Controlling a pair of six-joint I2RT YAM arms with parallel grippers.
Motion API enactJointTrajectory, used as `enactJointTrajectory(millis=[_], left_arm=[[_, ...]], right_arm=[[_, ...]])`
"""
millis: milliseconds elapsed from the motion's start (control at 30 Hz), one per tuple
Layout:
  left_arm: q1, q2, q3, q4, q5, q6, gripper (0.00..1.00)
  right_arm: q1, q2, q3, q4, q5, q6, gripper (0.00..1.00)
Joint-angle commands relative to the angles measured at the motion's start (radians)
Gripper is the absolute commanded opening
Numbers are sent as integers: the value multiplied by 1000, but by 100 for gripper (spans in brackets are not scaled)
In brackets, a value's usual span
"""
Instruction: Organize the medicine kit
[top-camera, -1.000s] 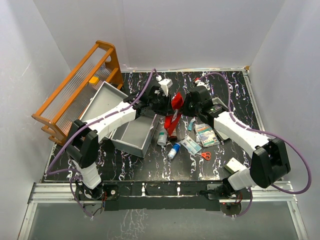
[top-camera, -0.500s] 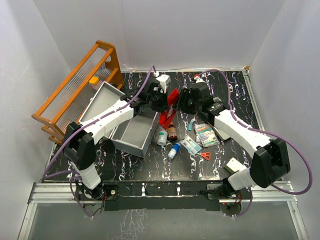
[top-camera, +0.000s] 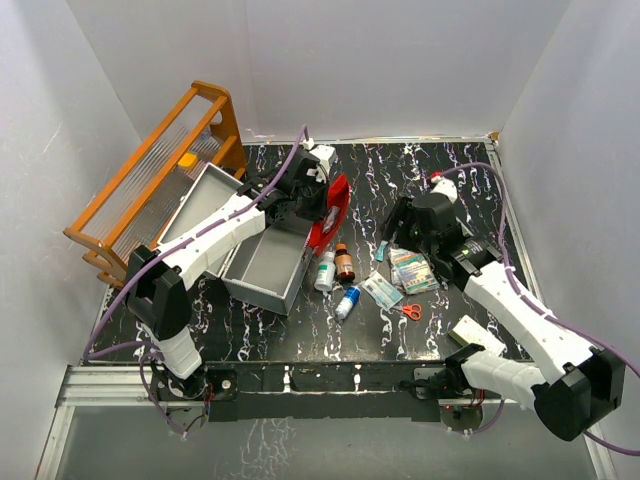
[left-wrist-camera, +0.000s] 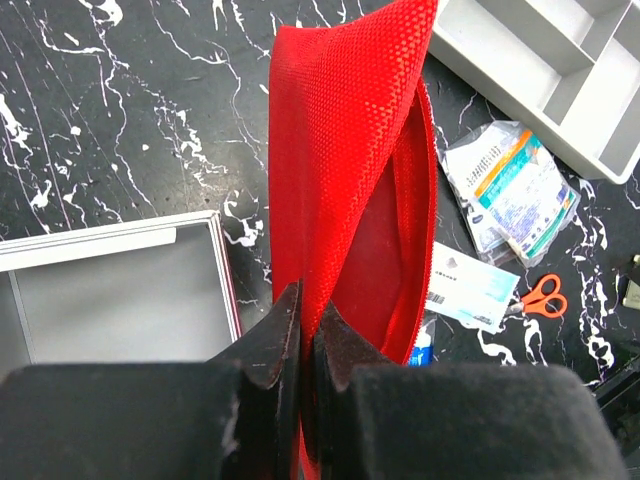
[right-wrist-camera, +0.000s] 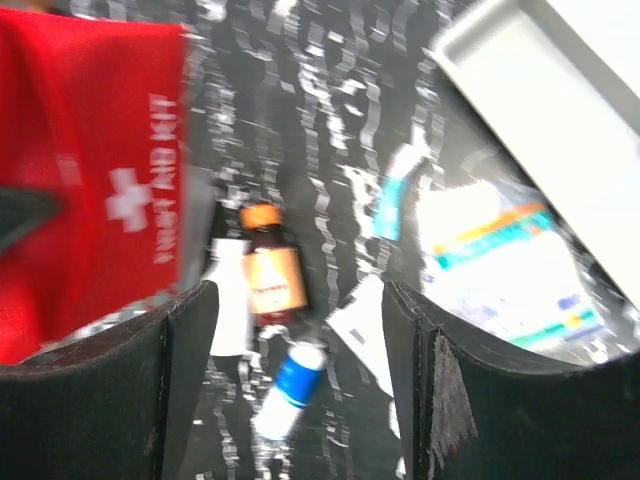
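A red first aid kit pouch (top-camera: 330, 207) hangs unzipped beside the grey box. My left gripper (top-camera: 313, 196) is shut on one edge of it. In the left wrist view the fingers (left-wrist-camera: 308, 305) pinch the pouch's fabric (left-wrist-camera: 340, 150), and its inside shows. My right gripper (top-camera: 400, 224) stands open, off to the right and apart from the pouch. It hovers (right-wrist-camera: 300, 300) to the right of a brown bottle (right-wrist-camera: 268, 270) with an orange cap and a blue-and-white bottle (right-wrist-camera: 290, 385). A white bottle (top-camera: 325, 272), sachets (top-camera: 382, 290), packets (top-camera: 412, 268) and red scissors (top-camera: 412, 311) lie loose on the table.
An open grey box (top-camera: 268, 262) with its lid raised stands left of the pouch. A wooden rack (top-camera: 160, 180) is at the far left. A divided grey tray (left-wrist-camera: 560, 60) lies under the right arm. A small white box (top-camera: 466, 331) sits near the front right.
My right gripper opened, let go of the pouch and drew back to the right. The left gripper shut on the pouch and now holds it alone, slightly further left.
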Motion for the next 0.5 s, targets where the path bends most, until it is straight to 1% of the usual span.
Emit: enactJointTrajectory(millis=[0, 167, 333, 467], left_arm=[[1, -39, 16, -35, 31, 3, 0], [1, -48, 14, -40, 80, -14, 0], [1, -61, 8, -49, 84, -24, 0], [1, -68, 7, -54, 115, -31, 0]], right_arm=[[-6, 15, -50, -147, 179, 44, 65], [-6, 82, -83, -184, 182, 42, 63], [-6, 186, -127, -143, 179, -39, 56], [-6, 242, -133, -121, 199, -64, 56]])
